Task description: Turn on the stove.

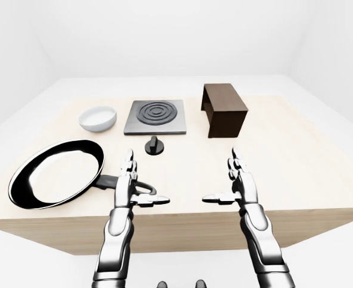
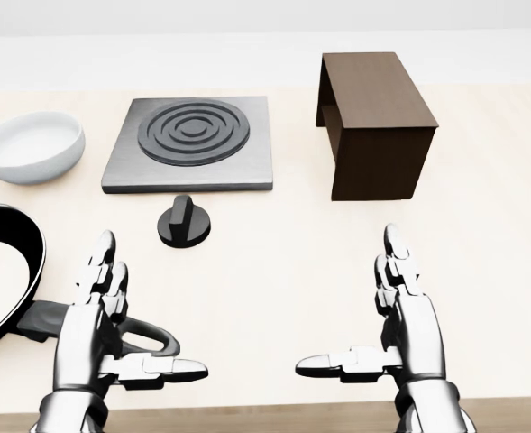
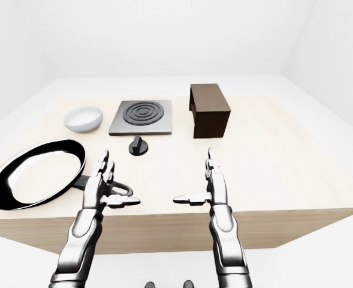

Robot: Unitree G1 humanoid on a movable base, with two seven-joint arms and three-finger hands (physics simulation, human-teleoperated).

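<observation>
**Both hands hover open, knob untouched, left hand nearer**

Table [image 1: 320, 174]: pale wood top, fills most of each view, with wide bare surface to the right of centre and along the near edge under the hands.

Frying pan [image 1: 56, 173]: black, lies at the left of the left-eye view, its handle pointing right toward the left hand.

Brown box [image 2: 373, 122]: dark wood, open-sided, stands to the right of the stove, apart from it.

Stove [image 2: 193, 144]: grey square plate with ring burner, top centre in the head view. White bowl [image 2: 31, 144] sits just beside it to the left.

Left hand [image 2: 98, 329] and right hand [image 2: 405, 325]: both released, fingers straight and pointing up the view, thumbs turned inward toward each other. Neither grasps anything. The left hand is over the pan handle loop; whether it touches it cannot be told.

Knob [image 2: 184, 221]: small black dial with a raised bar, just below the stove's lower edge, not touching the plate. The bar runs roughly up-down in the head view, tilted slightly.

Key relation: the knob lies up and to the right of the left hand, up and well to the left of the right hand. The left is clearly nearer. The path from the left hand to the knob looks open; the pan handle is the only thing close. Turning likely needs fingers pinching the bar across its short side.
</observation>
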